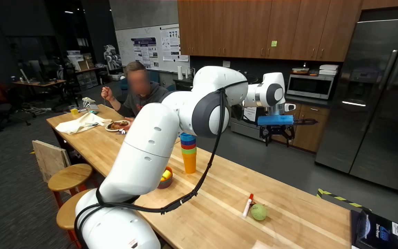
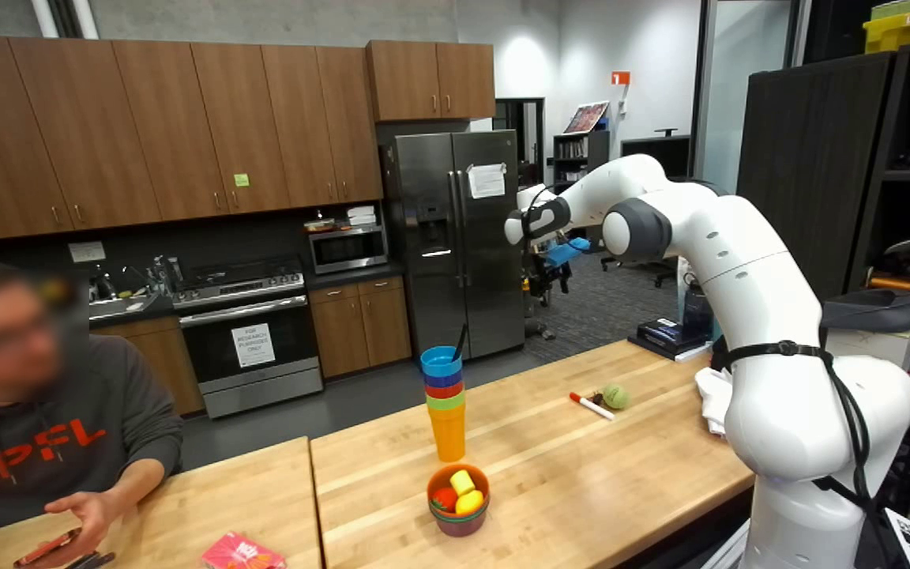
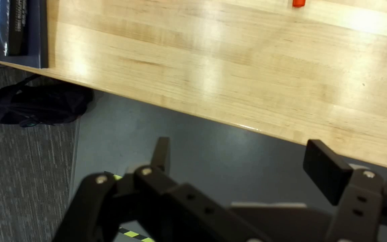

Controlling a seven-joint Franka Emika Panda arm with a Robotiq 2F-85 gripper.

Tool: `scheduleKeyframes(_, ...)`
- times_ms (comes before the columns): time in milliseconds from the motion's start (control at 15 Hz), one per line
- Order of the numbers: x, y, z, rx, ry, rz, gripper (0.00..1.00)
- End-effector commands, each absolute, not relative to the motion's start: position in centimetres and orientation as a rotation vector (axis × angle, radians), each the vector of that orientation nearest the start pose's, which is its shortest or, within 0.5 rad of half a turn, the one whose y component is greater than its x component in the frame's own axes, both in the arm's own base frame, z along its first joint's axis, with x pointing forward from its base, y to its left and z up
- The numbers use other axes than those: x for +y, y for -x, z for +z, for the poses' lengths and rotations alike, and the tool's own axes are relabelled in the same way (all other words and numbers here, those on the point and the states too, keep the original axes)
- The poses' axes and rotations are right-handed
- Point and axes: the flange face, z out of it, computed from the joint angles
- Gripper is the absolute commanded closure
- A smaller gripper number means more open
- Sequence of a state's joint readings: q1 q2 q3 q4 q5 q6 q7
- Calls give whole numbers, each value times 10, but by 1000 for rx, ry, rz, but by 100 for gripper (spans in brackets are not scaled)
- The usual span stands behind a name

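My gripper (image 3: 239, 146) hangs empty, jaws spread wide, beyond the table (image 3: 166, 64). In the wrist view, a marker (image 3: 298, 3) shows its red cap near one o'clock; in an exterior view, a green ball (image 2: 616, 396) sits at the marker's two. Lowering here could clip the table's edge; I'd swing inward first. In that exterior view, a bowl (image 2: 459, 525) holds two yellow pieces (image 2: 462, 482) and a strawberry shape (image 2: 444, 499); at its twelve, a dark stick (image 2: 461, 340) pokes from stacked cups (image 2: 447, 431).

In an exterior view, the gripper (image 1: 277, 142) hangs in the air with its jaws apart. On the wooden table (image 1: 219, 204), a red-capped marker (image 1: 247, 206) lies beside a green ball (image 1: 258, 212); a stack of coloured cups (image 1: 189, 155) stands near a bowl (image 1: 165, 184).
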State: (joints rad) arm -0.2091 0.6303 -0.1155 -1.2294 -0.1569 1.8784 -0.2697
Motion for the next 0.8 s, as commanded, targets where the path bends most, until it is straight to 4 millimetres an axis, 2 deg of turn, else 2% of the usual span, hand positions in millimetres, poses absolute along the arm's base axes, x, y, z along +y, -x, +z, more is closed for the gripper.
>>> scheduleKeyframes(0,-226,-699,409,-23,3355,73,0)
scheduleKeyframes(333,-226,-702,403,-25,3346,66,0)
scheduleKeyframes(733,-238,-728,380,21,3327,20,0)
